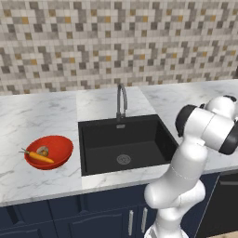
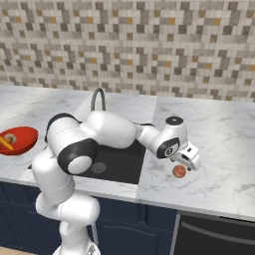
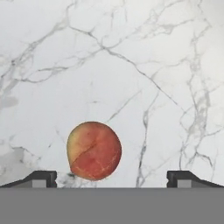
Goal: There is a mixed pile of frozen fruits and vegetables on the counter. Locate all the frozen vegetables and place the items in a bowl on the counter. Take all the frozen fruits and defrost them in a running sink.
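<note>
**Claw hanging wide open over the reddish fruit, veggies already in the bowl**

Going left to right across the left base view: the red bowl (image 1: 49,152) sits on the white marble counter (image 1: 37,116) at about 9 o'clock from the sink. Inside it you can see the orange carrot (image 1: 39,157) lying across the bottom with its little green top poking over the rim toward 9 o'clock, and the small beige-brown lump (image 1: 42,150) just beside it, at roughly 12 o'clock of the carrot. Next comes the black sink (image 1: 123,144), with the round metal drain (image 1: 123,159) in the middle of its floor and the curved grey tap (image 1: 121,100) standing at 12 o'clock of the basin. I can't see any water running.

In the right base view the arm reaches over the sink's right edge, and the gripper (image 2: 185,163) hangs low over the counter stretch at 3 o'clock of the sink. The round reddish fruit (image 2: 179,172) sits on the marble right under it.

The hand view backs that up: the fruit (image 3: 94,151) rests on the veined marble between the two dark fingertips (image 3: 41,178), much nearer the left tip. The pincer is spread fully apart and isn't touching or holding anything.
</note>
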Robot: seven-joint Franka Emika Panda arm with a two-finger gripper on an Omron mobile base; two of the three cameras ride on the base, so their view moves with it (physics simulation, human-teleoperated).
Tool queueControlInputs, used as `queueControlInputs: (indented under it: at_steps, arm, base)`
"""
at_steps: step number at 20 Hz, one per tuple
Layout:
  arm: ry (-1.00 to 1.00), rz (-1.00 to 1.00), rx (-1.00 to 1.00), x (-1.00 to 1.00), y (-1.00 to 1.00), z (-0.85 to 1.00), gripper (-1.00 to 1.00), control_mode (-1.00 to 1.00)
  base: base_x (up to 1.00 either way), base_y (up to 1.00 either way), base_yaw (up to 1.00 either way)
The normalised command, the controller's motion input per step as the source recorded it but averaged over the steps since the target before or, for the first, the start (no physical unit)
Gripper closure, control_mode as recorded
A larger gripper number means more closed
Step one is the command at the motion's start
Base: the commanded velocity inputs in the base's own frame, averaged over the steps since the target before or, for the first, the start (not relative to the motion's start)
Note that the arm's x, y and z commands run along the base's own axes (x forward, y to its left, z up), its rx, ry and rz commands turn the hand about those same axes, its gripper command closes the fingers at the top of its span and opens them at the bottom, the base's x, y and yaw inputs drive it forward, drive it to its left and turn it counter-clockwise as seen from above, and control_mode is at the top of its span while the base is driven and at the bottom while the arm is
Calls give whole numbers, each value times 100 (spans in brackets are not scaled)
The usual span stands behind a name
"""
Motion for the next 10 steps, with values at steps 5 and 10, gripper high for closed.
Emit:
queueControlInputs:
  at_steps: [5, 10]
  arm:
    - [2, 1, 0, 3, 0, -32, -100, -100]
    - [1, 2, 0, 0, 0, -31, -100, -100]
  base:
    - [0, 0, 0]
    - [0, 0, 0]
